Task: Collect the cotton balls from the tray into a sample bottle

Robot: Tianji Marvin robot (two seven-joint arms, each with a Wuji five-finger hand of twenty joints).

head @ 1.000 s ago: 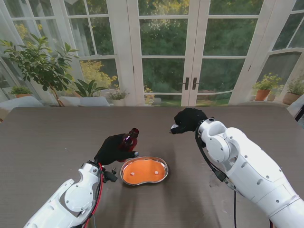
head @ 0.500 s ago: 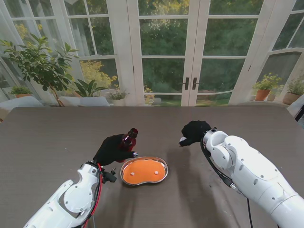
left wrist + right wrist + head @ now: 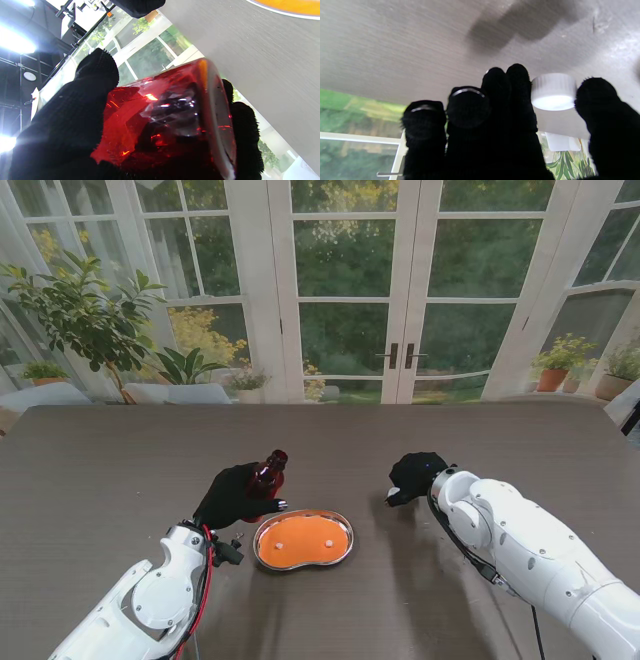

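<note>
Stand view: dark grey wood-grain table (image 3: 100, 470) with a kidney-shaped metal tray lined in orange (image 3: 349, 532) near its centre. Two small white cotton balls (image 3: 279, 546) lying on the orange lining, one toward the 8 o'clock end and one toward the 3 o'clock end, well apart from each other; too small for further detail.

At 11 o'clock of the tray, just beside its rim: black-gloved left hand (image 3: 238, 492) wrapped round a translucent red sample bottle (image 3: 268, 472), fingers clenched on the body, neck projecting past the fingers toward 1 o'clock, bottle tilted. Left wrist view: red bottle (image 3: 170, 117) filling the palm, gloved fingers (image 3: 75, 112) pressed against one side and a further fingertip showing past the opposite side; flat base turned toward the table (image 3: 250, 62); edge of the tray (image 3: 287, 13) visible in the corner, apart from the bottle. Contents of the bottle not discernible.

At 2 o'clock of the tray, apart from it: black-gloved right hand (image 3: 415, 476), low over the table, a small white object at its fingertips. Right wrist view: small round white ribbed cap (image 3: 553, 91) pinched between thumb and the nearest fingers (image 3: 518, 85), remaining fingers curled alongside. Finger shadows cast on the table; contact between cap and table not determinable.
</note>
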